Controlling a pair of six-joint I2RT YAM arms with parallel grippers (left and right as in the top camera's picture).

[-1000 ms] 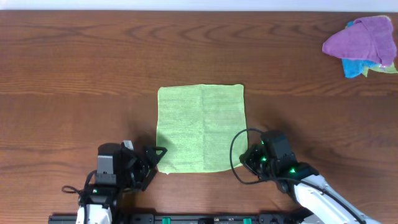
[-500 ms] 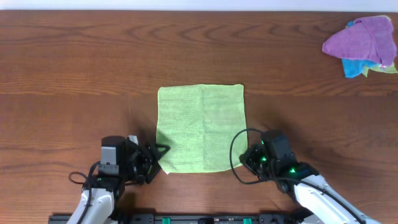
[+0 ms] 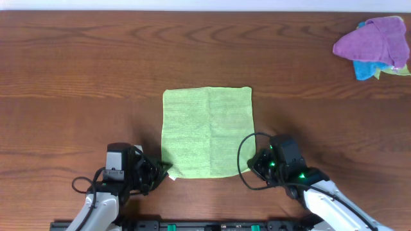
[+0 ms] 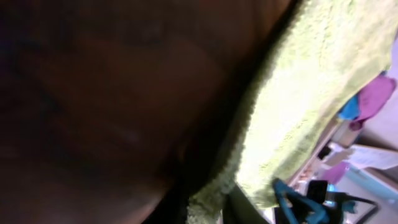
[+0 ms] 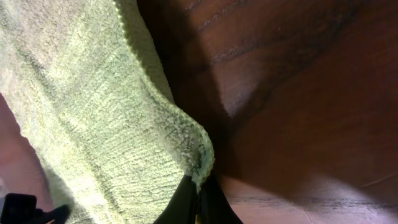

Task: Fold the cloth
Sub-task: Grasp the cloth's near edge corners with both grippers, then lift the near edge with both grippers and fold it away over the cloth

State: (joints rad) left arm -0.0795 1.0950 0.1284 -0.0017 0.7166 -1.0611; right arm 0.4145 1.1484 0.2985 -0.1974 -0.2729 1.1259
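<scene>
Jaws of your right gripper [image 5: 198,198] clamp the cloth [image 3: 207,131] at its near-right corner; your left gripper [image 3: 163,172] sits at the near-left corner, nearly shut and still closing, apparently for a paired lift.

The left wrist camera sat very close to the table [image 4: 93,93], whose dark brown wood filled the left of the view as a blur. The cloth [image 4: 292,93] ran as a lime-green nubbly band from the upper right down to the bottom centre. There its corner narrowed between the dark fingers of the left gripper [image 4: 208,208], which seemed pinched on it, though the blur made this hard to confirm. Far off at the right lay a purple cloth [image 4: 373,96], touching a blue cloth [image 4: 349,109].
</scene>
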